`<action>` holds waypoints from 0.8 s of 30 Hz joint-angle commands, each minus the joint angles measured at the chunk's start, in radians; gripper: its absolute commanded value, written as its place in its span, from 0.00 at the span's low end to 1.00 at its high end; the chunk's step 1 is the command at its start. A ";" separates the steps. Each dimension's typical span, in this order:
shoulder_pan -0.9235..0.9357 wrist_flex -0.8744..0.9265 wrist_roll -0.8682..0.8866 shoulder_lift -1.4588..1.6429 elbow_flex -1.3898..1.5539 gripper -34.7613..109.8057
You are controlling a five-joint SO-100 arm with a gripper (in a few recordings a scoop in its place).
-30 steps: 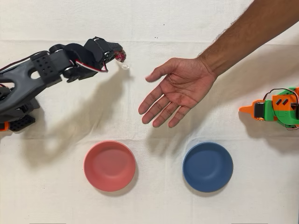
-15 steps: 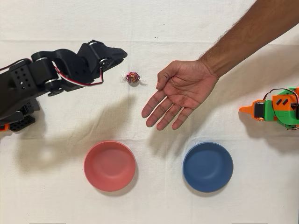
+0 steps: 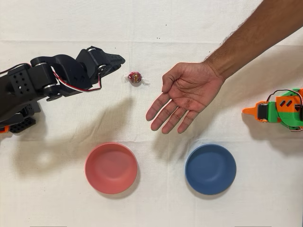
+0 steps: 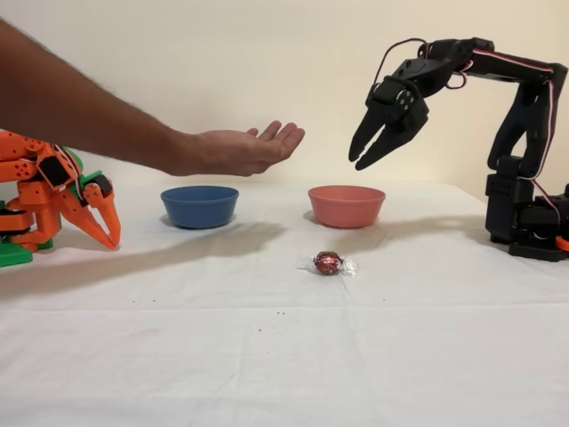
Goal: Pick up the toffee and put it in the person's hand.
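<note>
The small round toffee in shiny magenta-red foil (image 3: 135,78) (image 4: 328,262) lies on the white cloth-covered tabletop (image 3: 156,203), not held by anything. Its clear crinkled wrapper twists stick out to either side, so its long axis runs left to right in both views, and it lies flat.

The black arm's end effector (image 3: 115,62) (image 4: 373,149) hangs in the air above the cloth with its two fingers only slightly apart and nothing between them. In the overhead view its tips point right, toward the sweet, and stop just left of it; in the fixed view they angle downward, well above the tabletop.

The person's bare open hand (image 3: 185,95) (image 4: 244,149) is held palm up in the air, fingers spread, just right of the toffee in the overhead view. The forearm is cut off at the picture edge.

Bare cloth surrounds the sweet on all sides. The round pink bowl (image 3: 111,168) (image 4: 346,205) and the round blue bowl (image 3: 210,169) (image 4: 199,205) sit apart from it. The idle orange arm (image 3: 279,109) is cropped at the right edge of the overhead view.
</note>
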 commanded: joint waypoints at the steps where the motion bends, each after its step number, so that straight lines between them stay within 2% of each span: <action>1: 0.003 -0.038 -0.018 0.008 -0.002 0.30; 24: 0.067 -0.365 -0.143 -0.179 0.192 0.40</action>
